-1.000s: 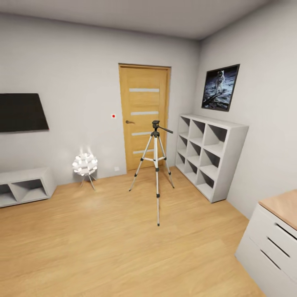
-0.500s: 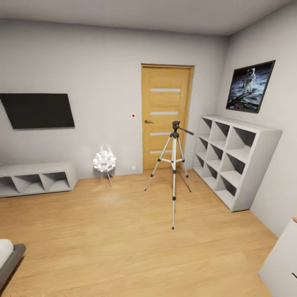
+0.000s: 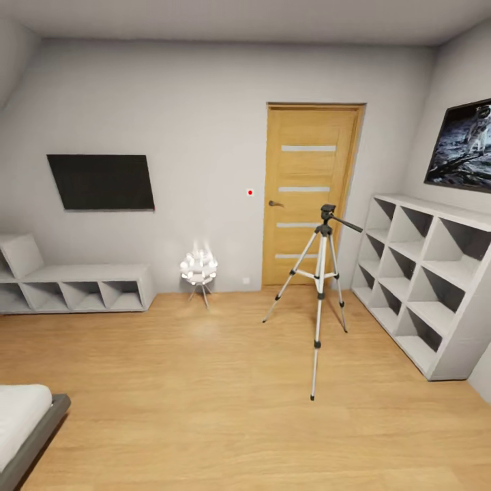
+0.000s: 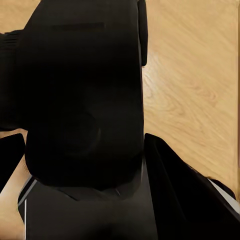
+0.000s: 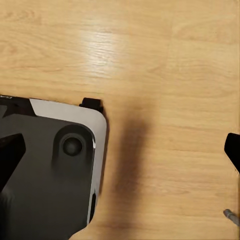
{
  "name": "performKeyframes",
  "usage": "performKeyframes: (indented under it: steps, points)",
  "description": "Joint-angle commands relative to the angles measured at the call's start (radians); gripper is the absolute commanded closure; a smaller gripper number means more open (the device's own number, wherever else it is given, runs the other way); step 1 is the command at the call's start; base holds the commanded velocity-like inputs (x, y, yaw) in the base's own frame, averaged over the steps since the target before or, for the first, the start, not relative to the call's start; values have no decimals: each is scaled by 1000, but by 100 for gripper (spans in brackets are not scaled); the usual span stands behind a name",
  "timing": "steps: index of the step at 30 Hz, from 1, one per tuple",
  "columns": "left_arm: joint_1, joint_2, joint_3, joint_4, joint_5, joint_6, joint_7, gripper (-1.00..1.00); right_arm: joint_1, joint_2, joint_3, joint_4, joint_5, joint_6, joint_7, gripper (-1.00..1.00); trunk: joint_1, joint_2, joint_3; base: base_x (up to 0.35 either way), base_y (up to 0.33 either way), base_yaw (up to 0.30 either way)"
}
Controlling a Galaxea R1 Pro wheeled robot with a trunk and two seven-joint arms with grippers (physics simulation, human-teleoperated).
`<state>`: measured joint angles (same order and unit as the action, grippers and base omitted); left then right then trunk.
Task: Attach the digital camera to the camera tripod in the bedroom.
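Note:
The camera tripod (image 3: 319, 273) stands on the wood floor in front of the oak door (image 3: 310, 194), its three silver legs spread and its black head and pan handle bare. In the left wrist view a black boxy body, seemingly the digital camera (image 4: 85, 90), sits between the dark fingers of my left gripper (image 4: 85, 160), which is shut on it. Its red dot is hidden. In the right wrist view my right gripper (image 5: 121, 152) is open over the floor, a fingertip at each side edge and nothing between them.
White cube shelves (image 3: 436, 286) line the right wall under an astronaut poster (image 3: 464, 146). A low white shelf (image 3: 75, 286), a wall TV (image 3: 102, 181) and a small glowing lamp (image 3: 198, 267) are at the back left. A bed corner (image 3: 27, 416) juts in at the lower left.
The head view has swung to the left, so the whole room shifted right in the picture. The dresser left the frame and the bed corner came in. The tripod itself has not moved.

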<state>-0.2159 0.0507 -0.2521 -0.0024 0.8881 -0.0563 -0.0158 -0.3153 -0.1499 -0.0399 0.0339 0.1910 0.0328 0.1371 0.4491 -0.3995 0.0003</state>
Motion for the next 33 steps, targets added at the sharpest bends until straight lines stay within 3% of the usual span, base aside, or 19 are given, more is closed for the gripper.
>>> performKeyframes:
  steps: [1,33]
  points:
    - [0,0,-9,1,6,-2,-3,100,-1,0,-5,1,8,2,2,-100,1,-1,0,320,0,75]
    - [0,0,-10,1,6,1,-3,100,-1,-3,-5,0,9,0,2,-100,1,-1,0,324,0,3]
